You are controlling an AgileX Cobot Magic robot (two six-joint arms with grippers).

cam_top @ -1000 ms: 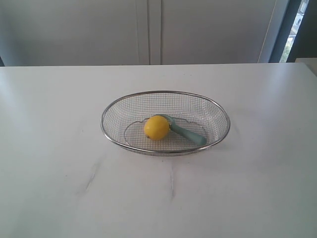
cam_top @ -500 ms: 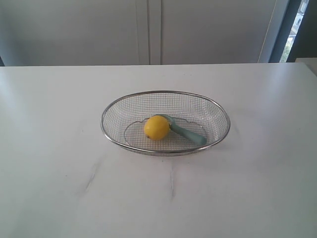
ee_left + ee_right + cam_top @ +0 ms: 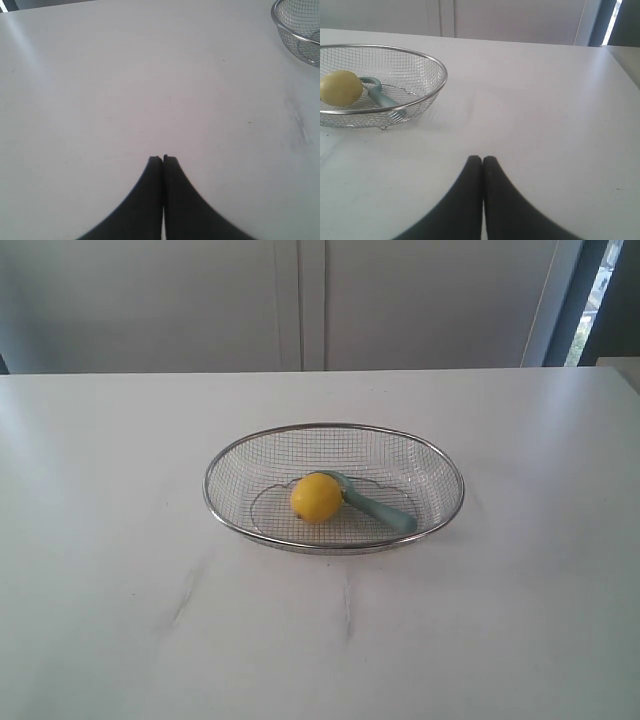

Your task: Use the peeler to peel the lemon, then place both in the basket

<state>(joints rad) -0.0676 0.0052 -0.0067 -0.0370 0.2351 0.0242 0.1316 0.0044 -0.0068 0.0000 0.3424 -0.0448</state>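
The yellow lemon (image 3: 316, 497) lies in the middle of the wire-mesh basket (image 3: 230, 454) on the white table. The teal-handled peeler (image 3: 378, 508) lies beside it in the basket, its blade end tucked behind the lemon. In the right wrist view the lemon (image 3: 340, 88) and peeler (image 3: 382, 98) rest inside the basket (image 3: 427, 56). My right gripper (image 3: 482, 159) is shut and empty over bare table, apart from the basket. My left gripper (image 3: 163, 158) is shut and empty too, with only the basket's rim (image 3: 280, 26) in a corner of its view. Neither arm appears in the exterior view.
The white table (image 3: 120, 570) has faint grey streaks (image 3: 186, 592) in front of the basket. Pale cabinet doors (image 3: 300, 300) stand behind the table, and a window strip (image 3: 598, 290) is at the far right.
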